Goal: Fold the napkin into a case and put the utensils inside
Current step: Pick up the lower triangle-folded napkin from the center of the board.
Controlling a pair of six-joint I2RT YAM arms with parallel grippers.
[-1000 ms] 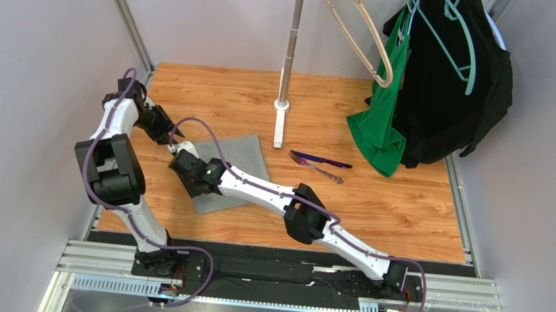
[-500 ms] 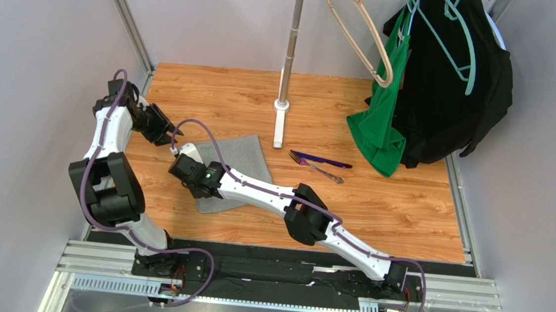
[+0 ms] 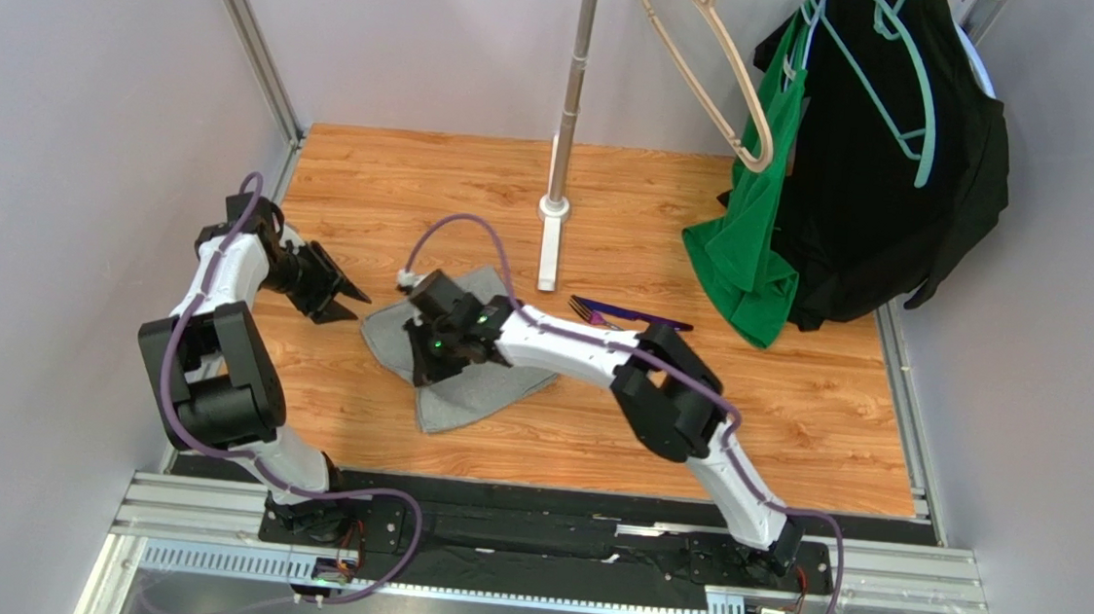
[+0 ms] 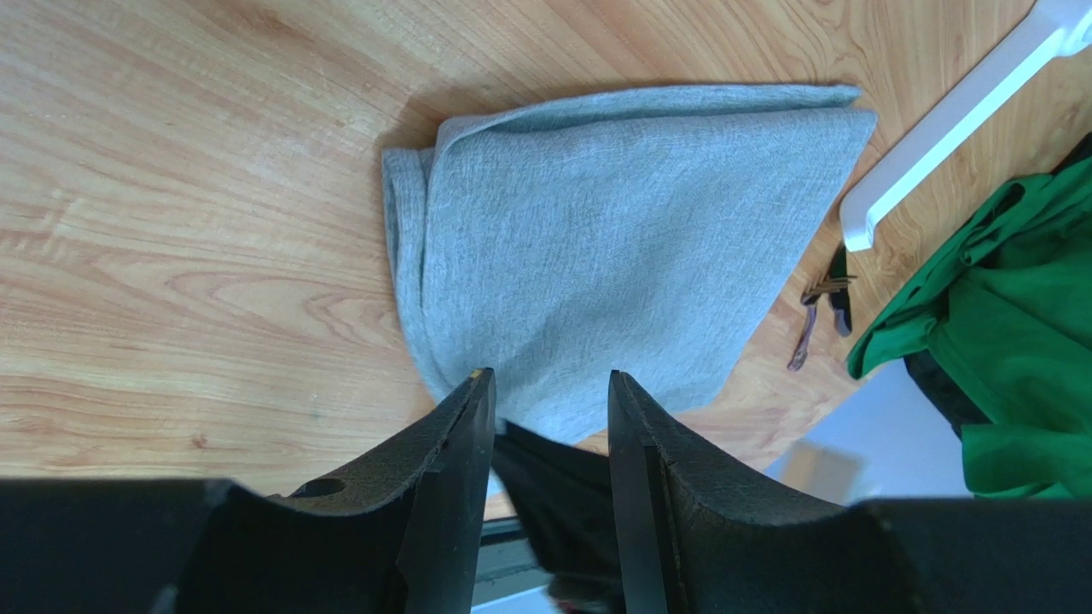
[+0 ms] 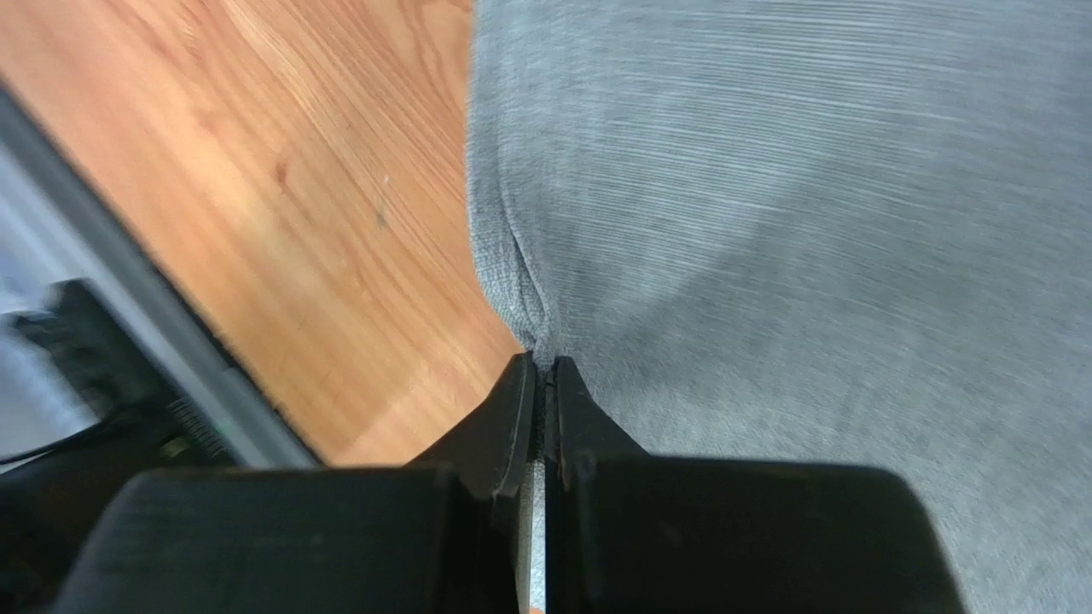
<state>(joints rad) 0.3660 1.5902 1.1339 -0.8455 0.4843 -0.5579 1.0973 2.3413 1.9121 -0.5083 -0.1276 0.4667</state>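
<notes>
The heather-grey napkin (image 3: 465,396) lies folded and rumpled on the wooden table, left of centre. My right gripper (image 3: 428,364) is shut on its edge; in the right wrist view the jaws (image 5: 545,371) pinch a fold of the napkin (image 5: 795,230). Just left of the cloth, my left gripper (image 3: 349,296) is open and holds nothing. In the left wrist view the left gripper (image 4: 549,384) points at the napkin (image 4: 603,256). The dark purple utensil (image 3: 640,316) lies right of the napkin, the other utensil mostly hidden behind my right arm. Both utensils (image 4: 820,307) show small in the left wrist view.
A white stand foot (image 3: 553,235) with a pole rises behind the napkin. A green garment (image 3: 747,264) and a black garment (image 3: 886,173) hang on hangers at the back right, reaching down to the table. Grey walls close in both sides.
My right gripper has shut on the napkin's edge and swung back and right with it, rumpling the cloth. The left gripper has opened a little and moved towards the front of the table.
</notes>
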